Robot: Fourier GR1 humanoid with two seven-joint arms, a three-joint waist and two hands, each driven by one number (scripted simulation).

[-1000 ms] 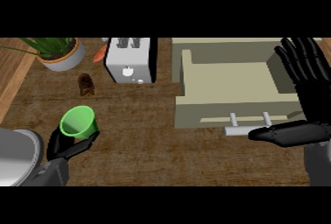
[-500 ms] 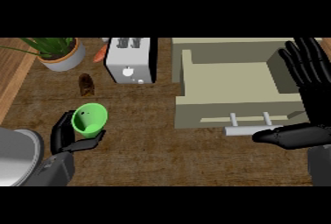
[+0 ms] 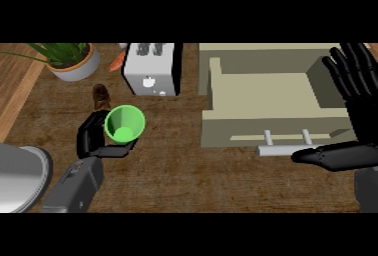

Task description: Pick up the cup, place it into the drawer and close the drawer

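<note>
Nearest the worktop's front edge, at its left corner, sits the rim of a grey metal pot, cut off by the view. Just right of it the left forearm rises to the left hand, whose fingers and thumb are curled round the green cup; the cup is held above the wood with its open mouth tilted up toward the view, so the inside and its base show. At the front right, the right hand is open, thumb stretched out leftward and fingers straight, pointing away from the front edge; it holds nothing, and the thumb tip lies close to the drawer's handle, though contact cannot be told. That handle is a pale bar on two posts fixed to the front of the drawer, which is pulled out, a beige box open at the top, with the straight fingers lying over its right wall. Well left of the drawer, behind the cup, a small brown thing stands on the wood. Farther back a white toaster stands by the rear edge, an orange object just at its left. At the far left corner is a potted plant in a pale grey pot.
</note>
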